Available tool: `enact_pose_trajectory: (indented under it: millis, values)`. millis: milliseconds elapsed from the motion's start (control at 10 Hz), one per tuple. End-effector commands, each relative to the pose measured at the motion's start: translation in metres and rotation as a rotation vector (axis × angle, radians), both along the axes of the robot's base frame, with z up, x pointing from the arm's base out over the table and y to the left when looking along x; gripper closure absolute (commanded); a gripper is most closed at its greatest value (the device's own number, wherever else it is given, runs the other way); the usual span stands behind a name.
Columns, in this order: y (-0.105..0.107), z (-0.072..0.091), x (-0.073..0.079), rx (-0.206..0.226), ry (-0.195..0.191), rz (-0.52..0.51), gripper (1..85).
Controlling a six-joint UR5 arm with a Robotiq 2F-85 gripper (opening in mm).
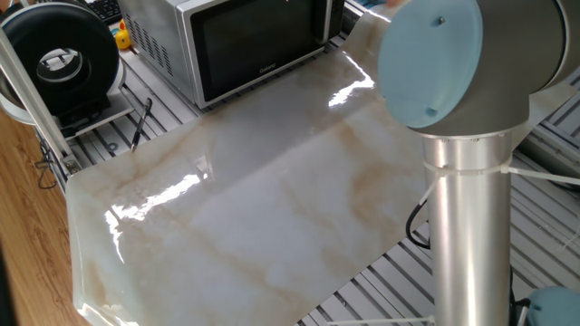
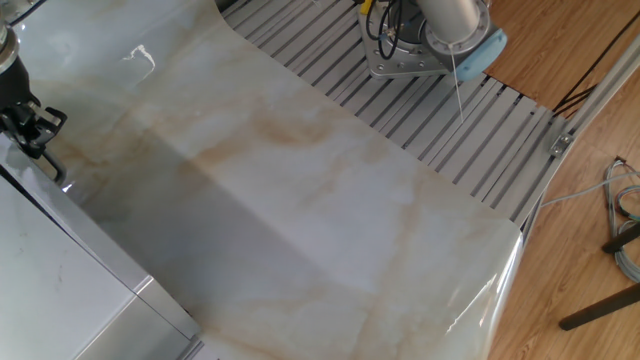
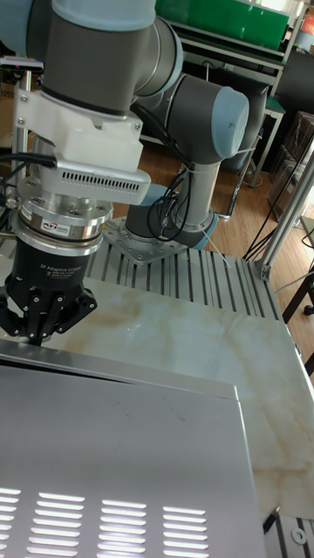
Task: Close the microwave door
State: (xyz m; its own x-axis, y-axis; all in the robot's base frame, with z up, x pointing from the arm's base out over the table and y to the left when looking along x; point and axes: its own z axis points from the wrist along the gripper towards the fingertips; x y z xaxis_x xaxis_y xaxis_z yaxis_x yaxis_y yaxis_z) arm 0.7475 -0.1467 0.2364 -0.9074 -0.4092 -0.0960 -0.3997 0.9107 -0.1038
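We start at the gripper (image 3: 44, 336), which hangs just past the far edge of the microwave's top in the tall fixed view; its black linkage body is plain to see, but the fingertips drop out of sight behind that edge, so we cannot tell whether they are spread or pressed together. In the other fixed view only a small black part of the gripper (image 2: 30, 128) shows at the left edge, again too little to judge the fingers. Above the linkage we see a black cylinder with white lettering, then a silver flange ring and a white block with a vented face, and above that the grey wrist joints of the robot arm (image 3: 187, 109) with their pale blue caps.

The microwave (image 1: 181, 45) stands at the far end of the marble-patterned table (image 1: 254, 199), its vented silver side facing left. The microwave door (image 1: 263, 36) stands slightly ajar, its dark glass framed in silver with a small white logo at the lower edge; we see a dark gap between door and body from above.

To the left of the microwave we see a round black fan-like device (image 1: 59, 59) on the slatted metal bench, with a small yellow object (image 1: 122, 38) between the two. The arm's base (image 2: 405, 62) is bolted to the slatted bench (image 2: 500, 130) beside the table's right side.
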Motion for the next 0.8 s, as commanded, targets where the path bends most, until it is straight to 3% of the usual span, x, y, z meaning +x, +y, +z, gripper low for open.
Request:
enact_pose_trajectory:
  millis: [0, 700]
  values:
    - [0.0031, 0.0022, 0.0018, 0.010, -0.005, 0.006, 84.3]
    - [0.0041, 0.0026, 0.0039, -0.003, 0.000, 0.044, 84.3]
